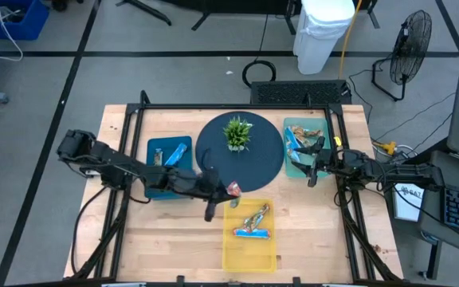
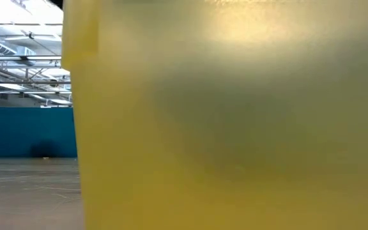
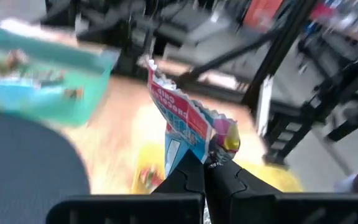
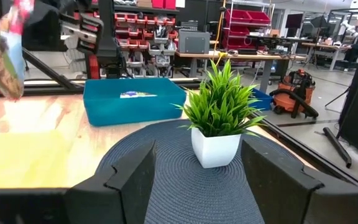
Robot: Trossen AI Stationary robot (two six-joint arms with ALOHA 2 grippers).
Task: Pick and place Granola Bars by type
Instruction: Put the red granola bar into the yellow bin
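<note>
Wooden table seen whole only from above. Low view almost wholly blocked by the yellow bin pressed up to the lens; only a strip of table top, blue bin and ceiling beside it.

Round dark mat at table centre, small green plant in a white pot upright on it. Yellow bin near the front edge, two bars inside, wrappers too small to tell apart. Blue bin left of the mat, one blue-wrapped bar and a smaller pale one in it. Teal bin right of the mat, several bars heaped there, partly covered by the right arm.

Left gripper above the gap between mat and yellow bin, fingers clamped tight on the lower end of one granola bar; wrapper upright, red, white and blue, print blurred. Same bar at the edge of the right wrist view, cut off.

Right gripper over the teal bin, fingers spread wide, nothing between them.
</note>
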